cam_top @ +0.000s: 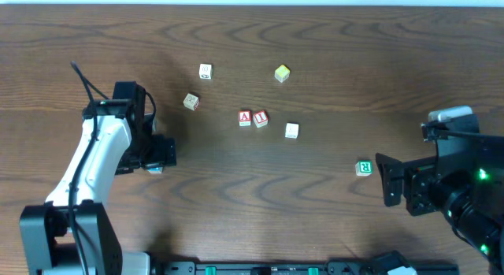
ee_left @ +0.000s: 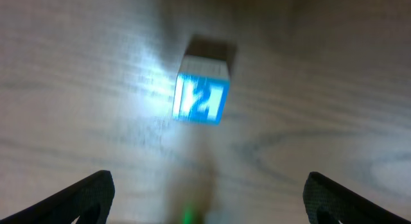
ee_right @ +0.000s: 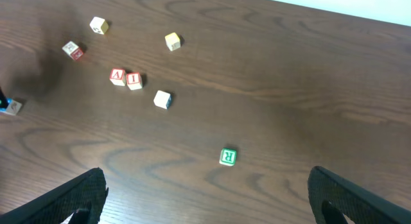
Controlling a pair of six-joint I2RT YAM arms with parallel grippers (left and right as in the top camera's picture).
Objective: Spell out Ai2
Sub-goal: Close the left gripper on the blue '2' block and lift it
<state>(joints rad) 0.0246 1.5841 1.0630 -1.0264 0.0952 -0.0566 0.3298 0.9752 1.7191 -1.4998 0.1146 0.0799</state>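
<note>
The white cube with a red "A" (cam_top: 245, 118) (ee_right: 117, 76) and the white cube with a red "I" (cam_top: 261, 118) (ee_right: 134, 80) sit side by side, touching, mid-table. The blue cube with a white "2" (ee_left: 201, 99) (ee_right: 11, 107) lies on the wood to the left, blurred in the left wrist view. In the overhead view only its edge (cam_top: 154, 170) peeks out beneath my left gripper (cam_top: 160, 157) (ee_left: 209, 192). That gripper hovers open over it, both fingers wide of the cube. My right gripper (cam_top: 386, 180) (ee_right: 209, 192) is open and empty at the right.
A green "R" cube (cam_top: 364, 167) (ee_right: 228, 156) lies just left of the right gripper. A whitish cube (cam_top: 292, 130), a yellow cube (cam_top: 282, 72) and two more cubes (cam_top: 205, 71) (cam_top: 191, 102) are scattered around the middle. The table's far edge (cam_top: 252, 5) runs along the top.
</note>
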